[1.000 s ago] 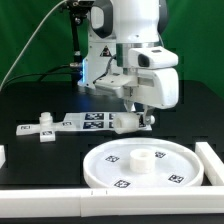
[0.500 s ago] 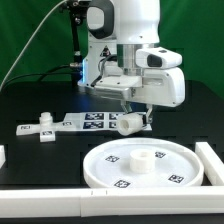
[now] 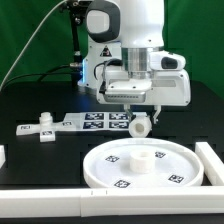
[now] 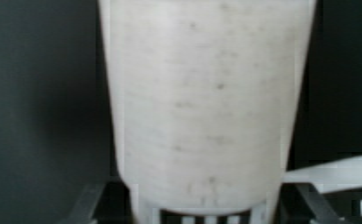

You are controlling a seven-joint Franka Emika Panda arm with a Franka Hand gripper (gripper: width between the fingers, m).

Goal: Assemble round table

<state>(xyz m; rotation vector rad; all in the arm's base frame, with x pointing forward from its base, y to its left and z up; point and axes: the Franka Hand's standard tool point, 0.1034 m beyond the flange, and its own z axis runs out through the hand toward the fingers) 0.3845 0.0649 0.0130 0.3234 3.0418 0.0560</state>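
The large white disc (image 3: 148, 165) with a raised centre hub (image 3: 145, 158) and small tags lies flat at the front of the black table. My gripper (image 3: 140, 122) is shut on the thick white cylindrical post (image 3: 140, 125) and holds it resting on the table, lying roughly level, behind the disc and by the marker board. In the wrist view the post (image 4: 204, 100) fills the middle of the picture, with its end between the dark fingers (image 4: 107, 205).
The marker board (image 3: 85, 122) lies behind the disc. A small white tagged part (image 3: 44, 128) sits at the exterior view's left. White border bars run along the front (image 3: 40, 196) and the exterior view's right (image 3: 212, 160).
The gripper has turned about its wrist and shifted slightly to the exterior view's right, carrying the post with it and lowering it a little towards the table.
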